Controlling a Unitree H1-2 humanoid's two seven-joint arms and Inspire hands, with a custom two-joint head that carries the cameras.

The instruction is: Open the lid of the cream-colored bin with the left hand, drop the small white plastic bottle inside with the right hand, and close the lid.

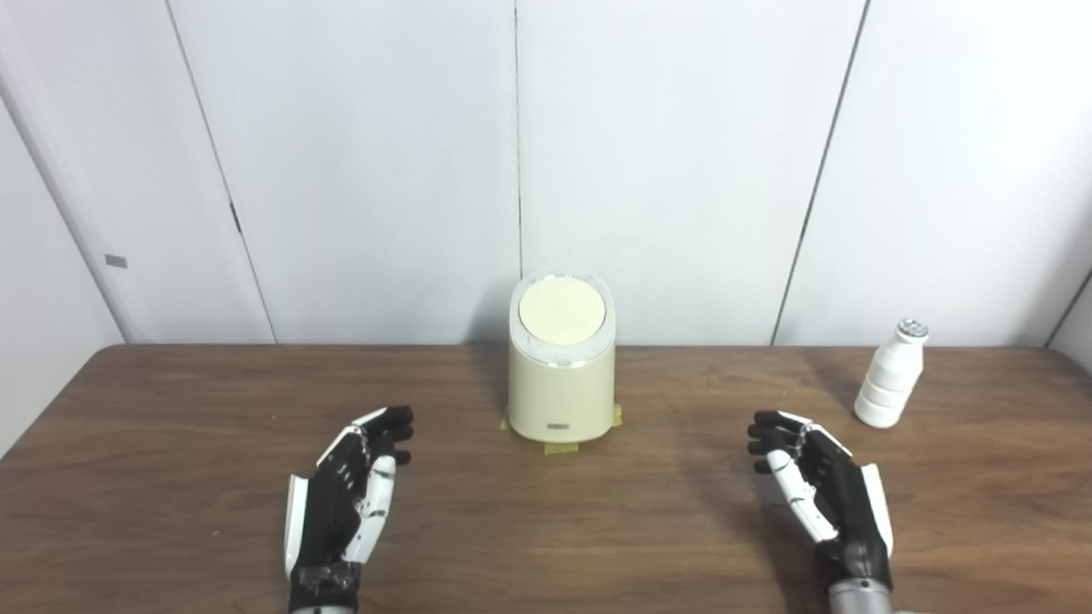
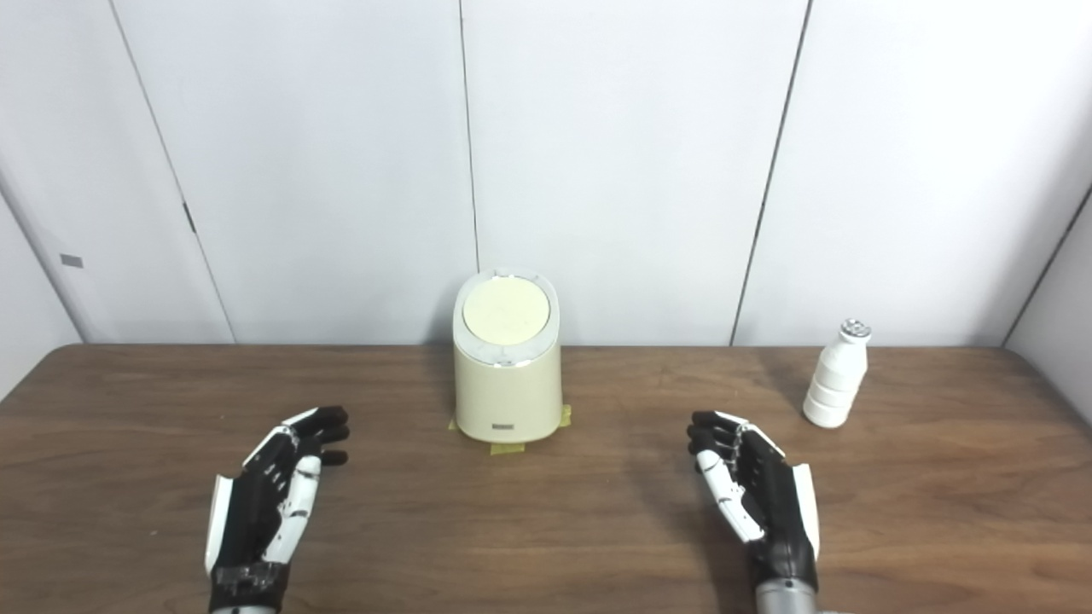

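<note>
Bin (image 1: 560, 375) first: we take it as our landmark, a cream-colored tub standing upright near the far edge of the surface (image 1: 546, 546), its round lid (image 1: 563, 309) lying flat and closed on top, with yellowish tape (image 1: 559, 445) showing at its foot. Our left hand (image 1: 345, 503) hovers near us and to the left of the bin, fingers curled and holding nothing, fingertips pointing toward the bin's lower left side; the lid lies ahead, to the right and above it, so we judge the coming move to be a reach forward, inward and up. It is the nearer hand to the lid only by a little, as our right hand (image 1: 819, 495) sits at a like remove on the bin's other side, also curled and empty. The small white plastic bottle (image 1: 891, 375) stands upright, long axis vertical, well to the right of the bin and just beyond and right of our right hand, apart from it. The surface is dark wood-grain and bare between the hands and the bin. Behind the bin rise plain white wall panels (image 1: 384, 170) with dark seams.
</note>
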